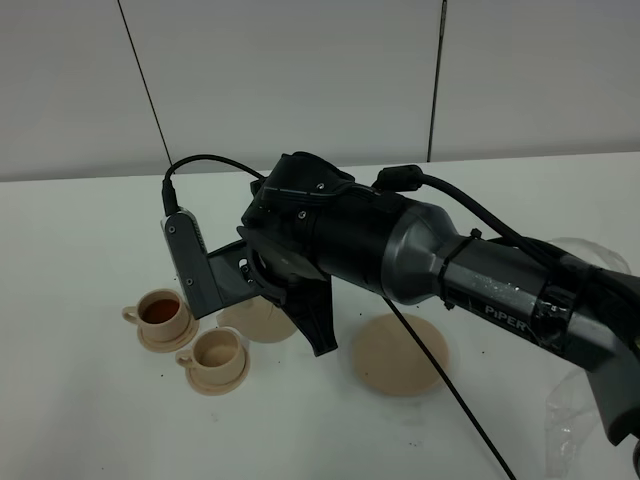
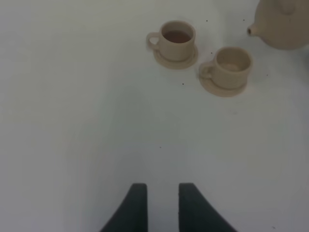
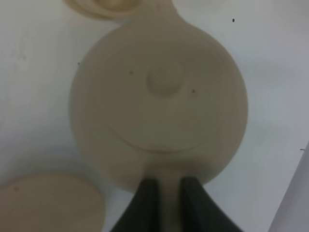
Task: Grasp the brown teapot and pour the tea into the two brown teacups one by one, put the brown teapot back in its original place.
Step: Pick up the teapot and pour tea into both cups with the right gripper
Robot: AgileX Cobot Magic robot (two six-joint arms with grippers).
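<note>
The brown teapot fills the right wrist view from above, lid knob in the middle. My right gripper is shut on its loop handle. From the high camera the arm hides most of the teapot, which sits just behind the two brown teacups. One teacup holds dark tea. The other teacup looks empty. The teapot stands about upright with its spout toward the cups. The original place, a wide flat saucer, lies bare. My left gripper hovers open over bare table.
Each cup stands on its own small saucer. A black cable runs across the table past the wide saucer. Crumpled clear plastic lies at the right edge. Small dark specks dot the white tabletop.
</note>
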